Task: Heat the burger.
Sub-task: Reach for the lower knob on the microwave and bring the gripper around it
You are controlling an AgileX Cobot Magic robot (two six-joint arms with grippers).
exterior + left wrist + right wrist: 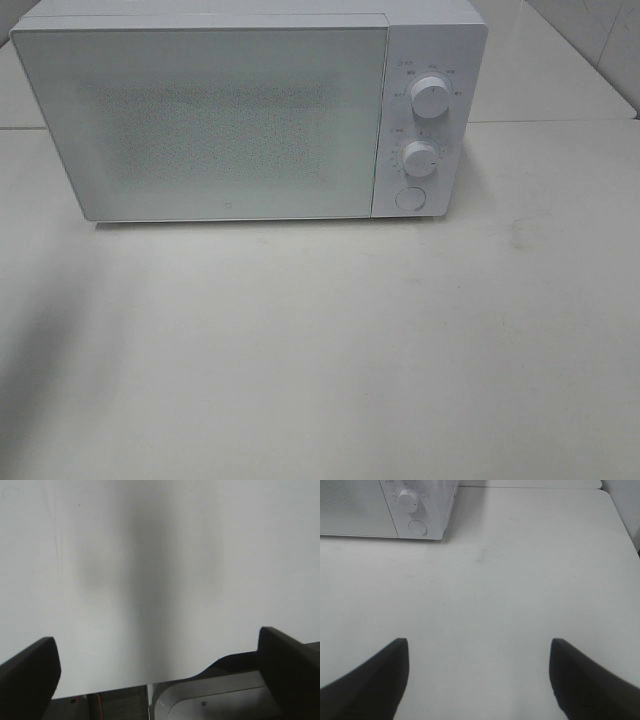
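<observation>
The burger shows in none of the three views: it may sit behind the frosted door [200,120] of the microwave [240,115], which is closed, but I cannot tell. The microwave stands at the far side of the bench [320,350]. The left hand [160,667] is released and holds nothing, low over bare bench at the near left. The right hand [480,675] is likewise spread and empty, on the right, facing the round button [409,198] below the two knobs [431,97]. The likely trouble is heating an empty oven if a knob gets turned on a guess. A push on the button (a light casing, I judge) could also shove the microwave back, or swing the door into the left arm.
</observation>
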